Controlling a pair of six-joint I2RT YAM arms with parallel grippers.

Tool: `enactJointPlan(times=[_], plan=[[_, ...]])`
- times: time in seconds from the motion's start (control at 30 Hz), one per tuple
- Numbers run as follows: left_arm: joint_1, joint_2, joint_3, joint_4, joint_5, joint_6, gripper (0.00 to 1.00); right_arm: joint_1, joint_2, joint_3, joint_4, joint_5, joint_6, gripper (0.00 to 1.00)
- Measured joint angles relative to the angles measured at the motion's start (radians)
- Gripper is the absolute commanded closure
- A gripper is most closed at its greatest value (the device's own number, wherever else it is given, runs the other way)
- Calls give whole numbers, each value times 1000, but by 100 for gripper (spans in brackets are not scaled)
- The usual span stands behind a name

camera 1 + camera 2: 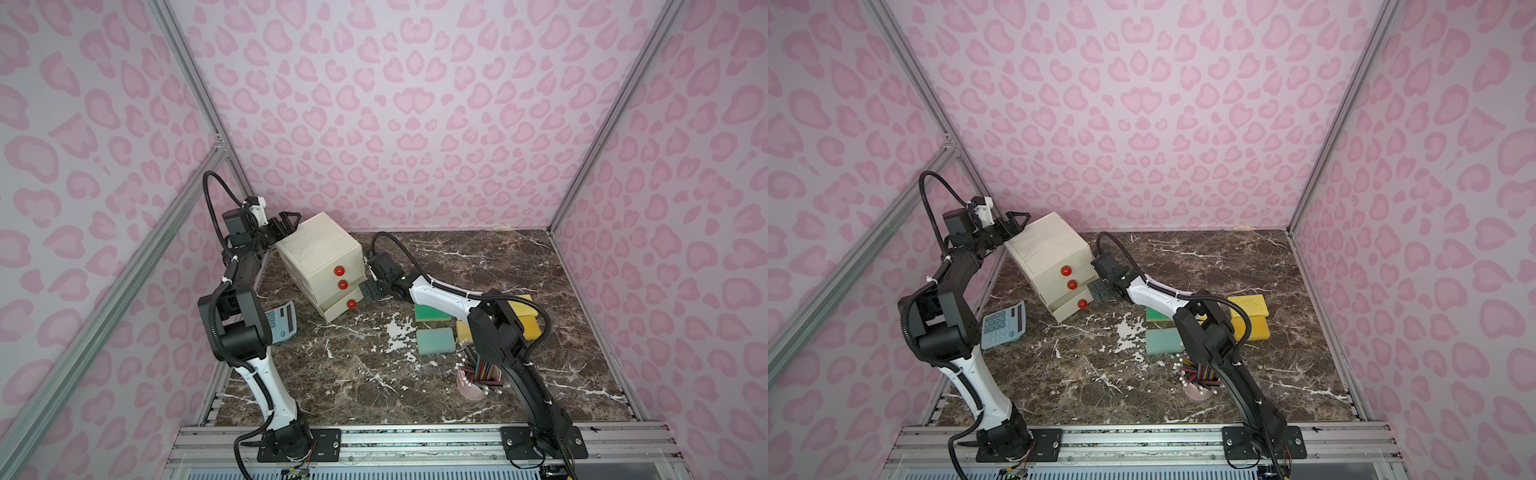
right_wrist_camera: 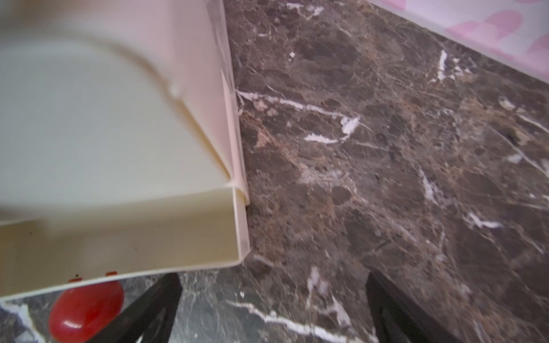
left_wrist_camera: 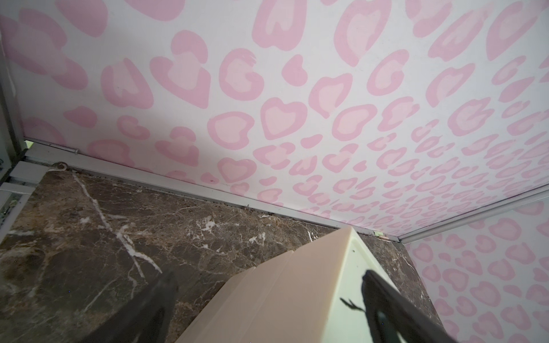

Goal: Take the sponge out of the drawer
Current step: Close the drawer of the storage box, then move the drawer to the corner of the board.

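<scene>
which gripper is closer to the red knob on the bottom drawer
Right. The right gripper hangs open just beside the lowest red knob, at the front of the cabinet. The left gripper is open around the cabinet's top rear corner, farther away.

Readable text, inventory: none I can make out. Item: calculator (image 1: 1003,326) on table (image 1: 1183,266), key legends and display marking too small and blurred; I read no digit, no brand.
</scene>
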Motion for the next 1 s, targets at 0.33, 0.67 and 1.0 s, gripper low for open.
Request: enactJointPlan(times=[0.33, 0.67, 1.0], plan=[[-1, -2, 0, -3, 2, 7, 3, -6, 20, -55, 96, -18, 14, 1], [-55, -336, -265, -37, -158, 61, 2, -41, -533, -621, 386, 190, -40, 1], [-294, -888, -885, 84, -588, 232, 2, -464, -1151, -1273, 576, 353, -25, 1]])
